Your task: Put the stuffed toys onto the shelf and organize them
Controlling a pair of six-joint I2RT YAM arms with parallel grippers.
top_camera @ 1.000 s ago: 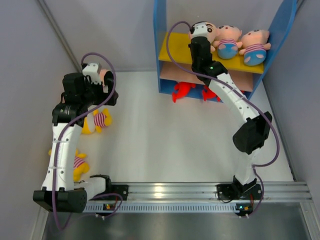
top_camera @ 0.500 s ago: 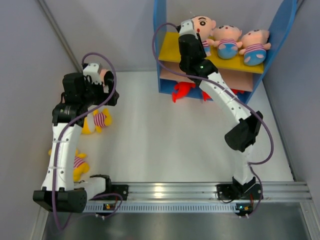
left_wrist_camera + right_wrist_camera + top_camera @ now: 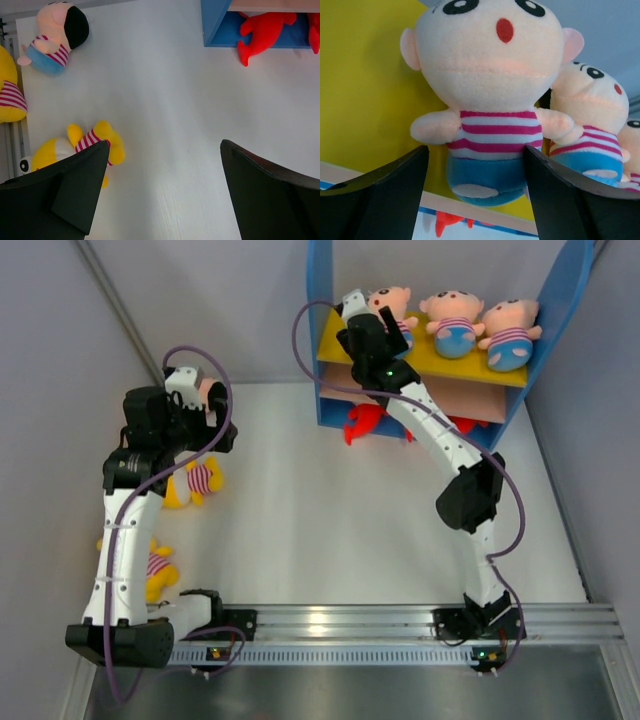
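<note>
The shelf (image 3: 325, 330) stands at the back with blue sides and a yellow upper board (image 3: 440, 355). Three boy dolls sit in a row on that board: the left one (image 3: 392, 308), the middle one (image 3: 455, 322) and the right one (image 3: 510, 332). My right gripper (image 3: 476, 190) is open, its fingers either side of the left doll's (image 3: 490, 95) blue shorts, and the doll rests on the board. Red toys (image 3: 365, 420) lie on the blue base. My left gripper (image 3: 165, 195) hangs open over the table, holding nothing. Near it lie a boy doll (image 3: 57, 35) and two yellow figures (image 3: 80, 147) (image 3: 155, 570).
Grey walls close in the table on the left, right and back. A pinkish middle board (image 3: 470, 395) sits under the yellow one. A metal rail (image 3: 400, 625) carrying both arm bases runs along the near edge.
My right gripper has opened and let go of the boy doll, which now sits at the left end of the yellow board. The right arm has swung left. The left arm is still.
</note>
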